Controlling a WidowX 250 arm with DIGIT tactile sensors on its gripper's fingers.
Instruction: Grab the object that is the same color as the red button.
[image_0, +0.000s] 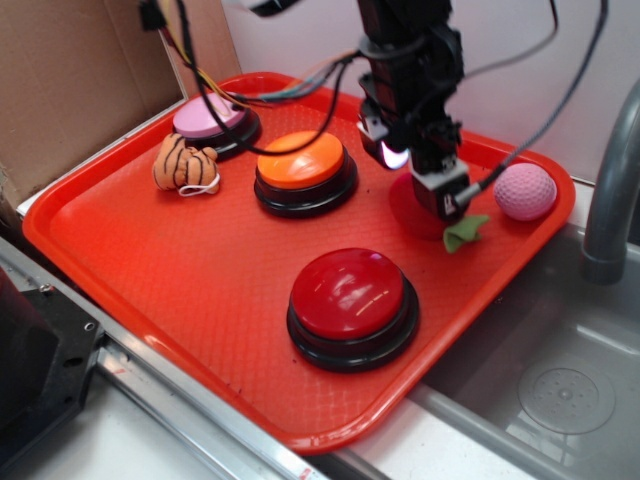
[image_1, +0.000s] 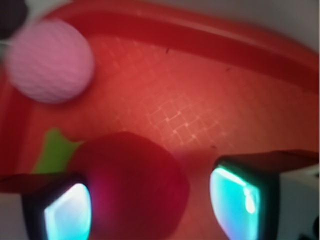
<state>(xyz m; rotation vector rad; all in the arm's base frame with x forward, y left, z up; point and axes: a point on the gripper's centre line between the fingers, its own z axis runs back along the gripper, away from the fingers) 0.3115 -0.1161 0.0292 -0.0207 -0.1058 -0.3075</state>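
The dark-red plush strawberry (image_0: 412, 207) lies on the red tray (image_0: 170, 255) at the back right, its green leaf (image_0: 466, 232) pointing right. My gripper (image_0: 438, 200) is down over it and open. In the wrist view the strawberry (image_1: 135, 185) sits between my fingers: the left pad (image_1: 67, 212) is against it and the right pad (image_1: 234, 200) stands a small gap away. The gripper (image_1: 150, 205) has not closed on it. The large red button (image_0: 352, 295) on its black base stands at the tray's front middle.
A pink golf ball (image_0: 525, 190) lies just right of the strawberry and shows in the wrist view (image_1: 50, 60). An orange button (image_0: 303, 165), a pink button (image_0: 212, 120) and a tiger plush (image_0: 185, 163) are to the left. A sink (image_0: 560, 385) and grey faucet (image_0: 610, 190) are at right.
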